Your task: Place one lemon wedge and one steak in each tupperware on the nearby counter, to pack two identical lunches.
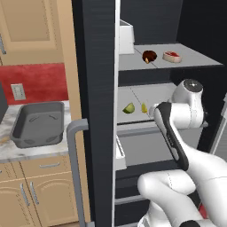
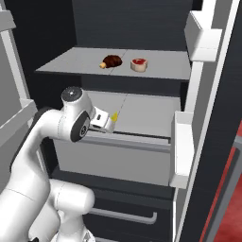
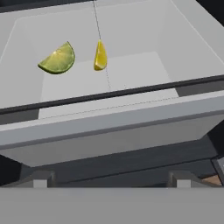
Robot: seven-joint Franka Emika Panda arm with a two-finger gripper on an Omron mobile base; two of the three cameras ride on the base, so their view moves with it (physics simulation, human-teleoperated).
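Jaws: spread wide, empty, aimed into the fridge for a wedge.
Lemon wedge (image 3: 100, 55): middle shelf, right of lime wedge (image 3: 57, 60).
Steak (image 1: 172, 56): top shelf.
Tray (image 1: 37, 124): surface, left.

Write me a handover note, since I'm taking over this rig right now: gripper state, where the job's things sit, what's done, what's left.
Gripper: open, empty, facing the fridge's middle shelf.
Yellow lemon wedge and green lime wedge lie apart on that shelf.
Steak and a dark drumstick-like piece lie on the upper shelf.
One grey tray on the counter looks empty.
Done: nothing packed that I can see.
Left: wedge and steak into each tray.
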